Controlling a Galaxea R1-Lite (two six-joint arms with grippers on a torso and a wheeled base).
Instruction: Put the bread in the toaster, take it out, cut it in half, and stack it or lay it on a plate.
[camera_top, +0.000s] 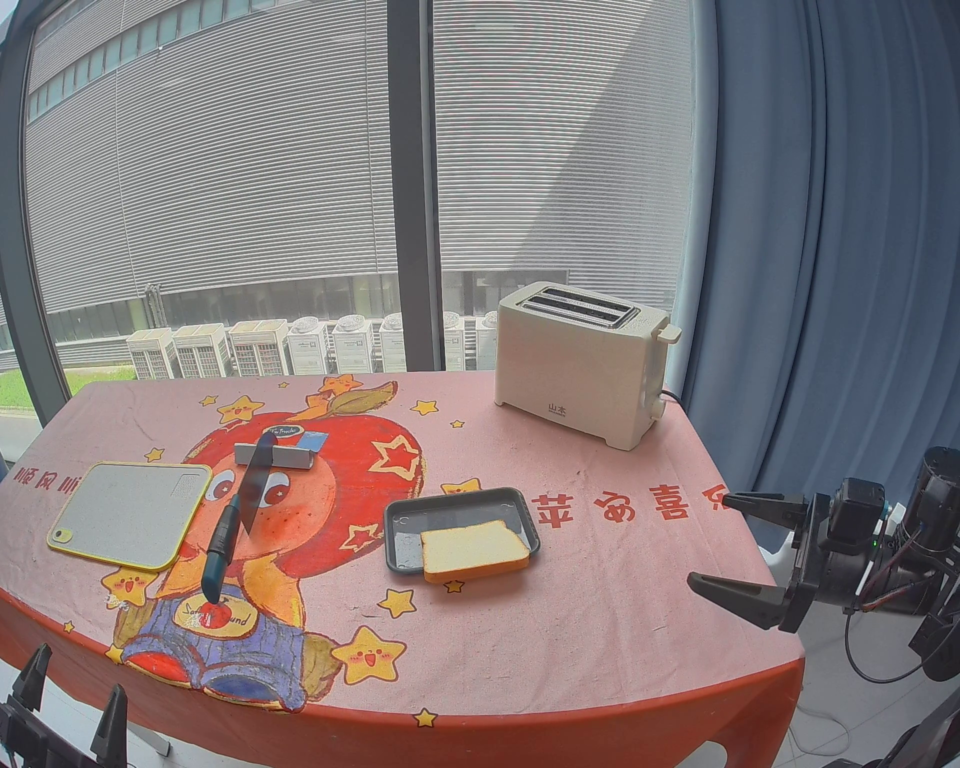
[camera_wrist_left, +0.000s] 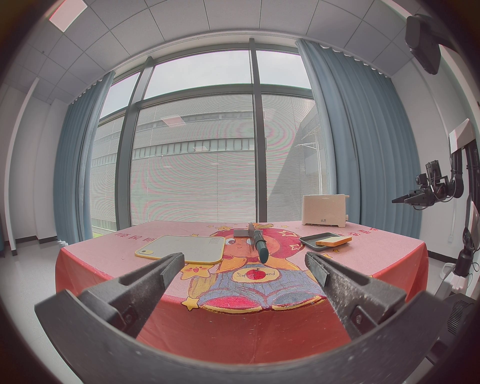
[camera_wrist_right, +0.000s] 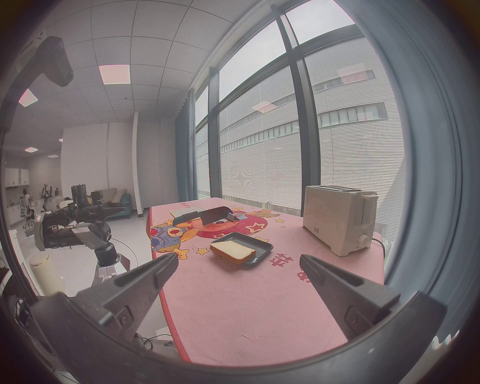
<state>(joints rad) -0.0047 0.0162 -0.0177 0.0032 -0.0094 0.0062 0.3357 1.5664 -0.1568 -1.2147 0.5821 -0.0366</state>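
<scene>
A slice of bread (camera_top: 473, 549) lies half on a dark rectangular plate (camera_top: 440, 513) at the table's middle; it also appears as bread (camera_wrist_left: 333, 241) and bread (camera_wrist_right: 233, 249). The cream toaster (camera_top: 580, 360) stands at the back right with empty slots. A knife (camera_top: 235, 516) with a dark handle leans on a small grey rest, blade up. A light cutting board (camera_top: 131, 512) lies at the left. My right gripper (camera_top: 737, 550) hangs open off the table's right edge. My left gripper (camera_top: 70, 690) is open below the front left edge, well short of the table.
A red cloth with a cartoon apple print covers the table (camera_top: 600, 620). A window and blue curtain (camera_top: 830, 250) stand behind the toaster. The toaster's cord runs off the right back corner. Bare cloth lies in front of the plate.
</scene>
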